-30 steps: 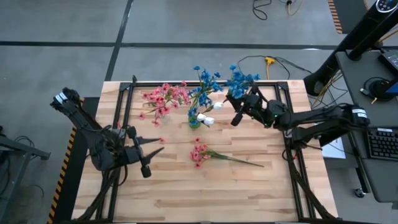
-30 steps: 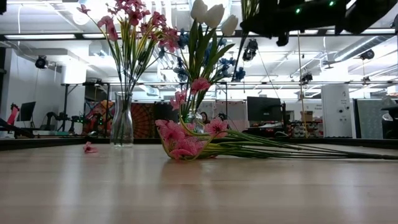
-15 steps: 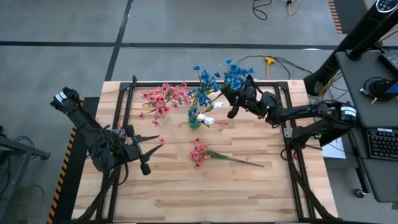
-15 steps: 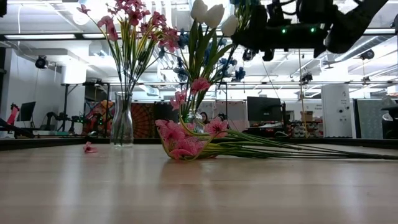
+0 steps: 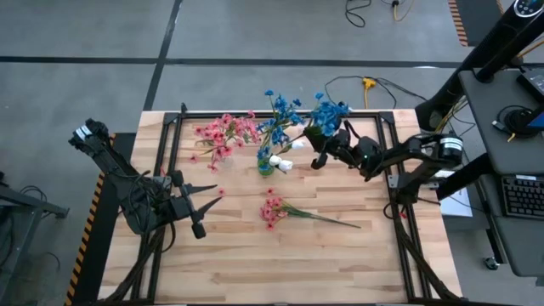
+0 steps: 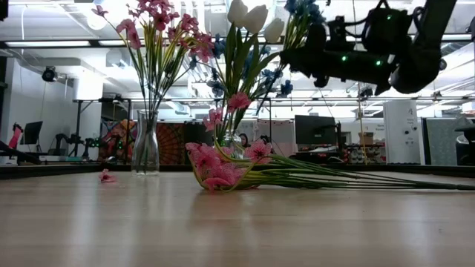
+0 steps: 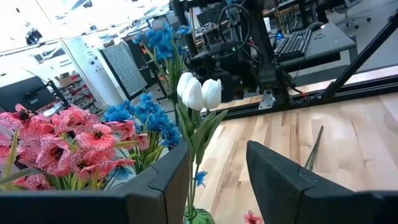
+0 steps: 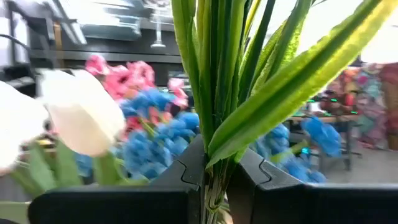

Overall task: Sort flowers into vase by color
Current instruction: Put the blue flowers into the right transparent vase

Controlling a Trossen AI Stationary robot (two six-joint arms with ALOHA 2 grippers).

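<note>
The right gripper (image 5: 313,160) is up over the far middle of the table (image 5: 255,272), its fingers pinched tight on the green stems of a blue sprig (image 5: 327,113) (the right wrist view shows the stems squeezed between the dark fingers (image 8: 186,171)), just right of the green vase (image 5: 265,167) holding blue blossoms and white tulips (image 5: 286,165). Left of that vase stands the clear vase (image 6: 145,144), full of pink flowers (image 5: 223,132). One pink sprig (image 5: 274,210) lies flat mid-table, stem trailing right, and a stray pink blossom (image 5: 222,192) lies nearer the left. The left gripper (image 5: 212,198) waits at the left side, fingers spread and empty.
</note>
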